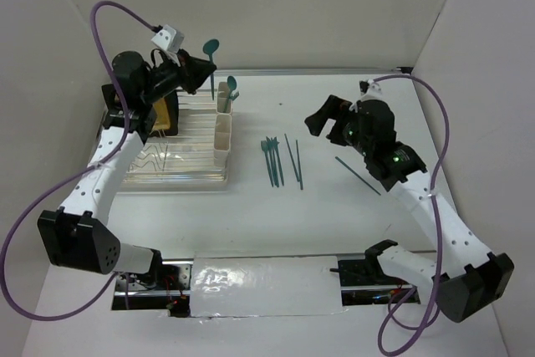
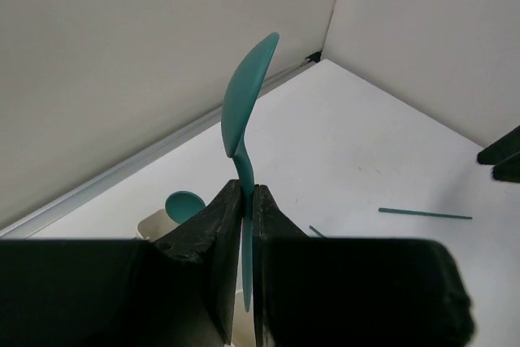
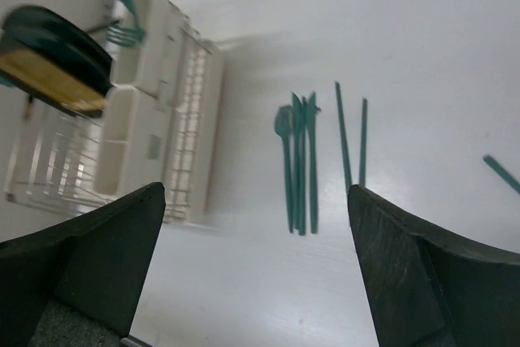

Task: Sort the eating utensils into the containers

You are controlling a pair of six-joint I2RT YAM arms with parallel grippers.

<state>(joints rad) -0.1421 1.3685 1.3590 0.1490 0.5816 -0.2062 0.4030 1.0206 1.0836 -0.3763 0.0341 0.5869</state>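
Note:
My left gripper [image 1: 206, 73] is shut on the thin handle of a teal spoon [image 1: 211, 46], held upright above the far cream-white container [image 1: 223, 103]. In the left wrist view the spoon [image 2: 248, 103] rises from between the pressed fingers [image 2: 219, 217]; its handle tip hangs over the container's rim [image 2: 154, 221], where another spoon bowl [image 2: 185, 205] shows. The near container [image 1: 222, 135] stands beside it. Several teal utensils [image 1: 272, 160] lie side by side mid-table. My right gripper [image 1: 322, 119] hovers open and empty above them, and they show as a bundle [image 3: 299, 160] in its view.
The containers belong to a clear wire dish rack [image 1: 180, 155] holding a black-rimmed yellow plate [image 1: 167, 113]. Two thin teal sticks [image 3: 344, 132] lie right of the bundle, and a third stick [image 1: 358, 175] lies under the right arm. White walls close in the table on three sides.

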